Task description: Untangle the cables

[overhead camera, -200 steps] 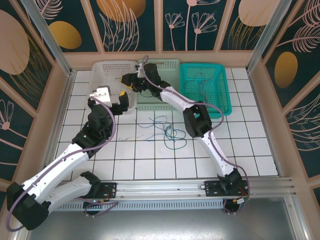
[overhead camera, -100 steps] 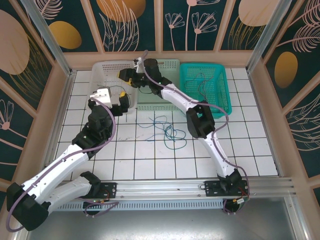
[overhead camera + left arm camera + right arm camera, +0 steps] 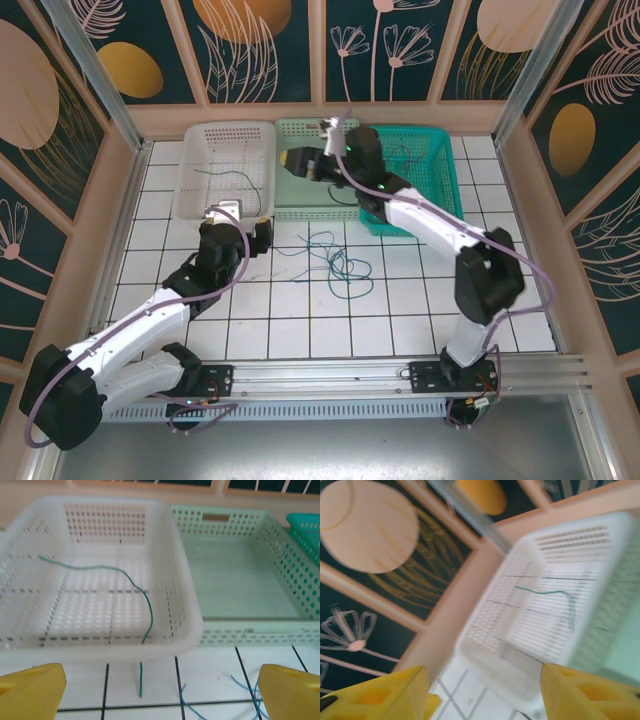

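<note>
Task partly done. One green cable (image 3: pixel 146 597) lies in the white basket (image 3: pixel 232 128); its near end passes out through the basket's front wall, below the rim, so it is not fully inside. At least one dark cable (image 3: pixel 408 165) lies in the teal basket (image 3: pixel 452 190). The floor of the pale green basket (image 3: pixel 250 632) between them looks bare in the left wrist view. The rest of the cables (image 3: pixel 335 262), mostly blue and green strands, sit in a loose knot on the tiles just in front of the baskets, with several loops crossing; how many strands are there cannot be counted. The left gripper (image 3: pixel 160 690) hovers low in front of the white basket, fingers spread wide, nothing between them. The right gripper (image 3: pixel 297 162) is raised over the pale green basket, facing the white one; the wrist picture is blurred, but its fingers stand apart and hold nothing. Judged remaining: separating the knot strand by strand, sorting those strands, and tucking in the protruding green end.
</note>
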Motion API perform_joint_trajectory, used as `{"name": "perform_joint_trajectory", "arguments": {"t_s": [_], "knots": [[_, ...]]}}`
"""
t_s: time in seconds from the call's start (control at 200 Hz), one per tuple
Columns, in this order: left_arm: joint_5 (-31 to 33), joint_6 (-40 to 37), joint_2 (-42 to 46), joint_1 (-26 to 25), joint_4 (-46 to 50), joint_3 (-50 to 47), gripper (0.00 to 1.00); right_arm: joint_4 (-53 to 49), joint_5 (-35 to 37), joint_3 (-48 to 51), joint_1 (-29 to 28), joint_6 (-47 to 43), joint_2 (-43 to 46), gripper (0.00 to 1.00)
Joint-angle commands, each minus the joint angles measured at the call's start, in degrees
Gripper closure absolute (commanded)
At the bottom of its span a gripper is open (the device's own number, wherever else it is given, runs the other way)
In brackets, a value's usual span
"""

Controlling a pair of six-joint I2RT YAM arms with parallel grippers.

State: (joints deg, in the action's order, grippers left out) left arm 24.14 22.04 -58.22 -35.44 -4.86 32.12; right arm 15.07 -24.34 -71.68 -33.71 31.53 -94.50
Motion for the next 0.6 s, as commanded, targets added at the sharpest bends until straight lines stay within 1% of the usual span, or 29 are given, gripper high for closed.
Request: {"name": "perform_joint_trajectory", "arguments": {"t_s": [0.0,0.08,0.205,0.34,0.43,0.525,0.561,0.591], "knots": [[-5.9,4.3,-1.9,0.3,-3.0,-1.1,0.05,-1.4,5.9,7.3,0.0,-5.7,5.6,0.4],[-6.7,5.1,-4.9,0.3,-2.7,-0.4,0.06,-4.0,8.8,12.9,0.3,-5.9,10.2,0.41],[-8.6,6.0,-9.7,0.3,-2.7,1.5,0.08,-3.8,13.1,23.3,0.6,-5.3,18.2,0.43],[-12.0,6.8,-14.0,0.3,-3.6,3.9,0.13,-5.4,17.9,32.1,0.9,-4.6,25.1,0.46],[-16.9,6.0,-15.5,0.2,-6.1,4.3,0.22,-8.9,18.7,35.1,1.3,-3.9,27.3,0.47],[-21.7,4.3,-17.5,0.2,-6.1,5.9,0.32,-12.6,20.6,37.4,1.9,-1.6,28.1,0.47],[-22.4,3.8,-18.2,0.0,-5.4,6.6,0.35,-13.4,20.7,38.2,2.0,-0.8,28.1,0.47],[-22.3,3.5,-18.5,-0.3,-4.8,7.1,0.36,-13.7,20.4,38.9,2.0,-0.3,28.1,0.47]]}}
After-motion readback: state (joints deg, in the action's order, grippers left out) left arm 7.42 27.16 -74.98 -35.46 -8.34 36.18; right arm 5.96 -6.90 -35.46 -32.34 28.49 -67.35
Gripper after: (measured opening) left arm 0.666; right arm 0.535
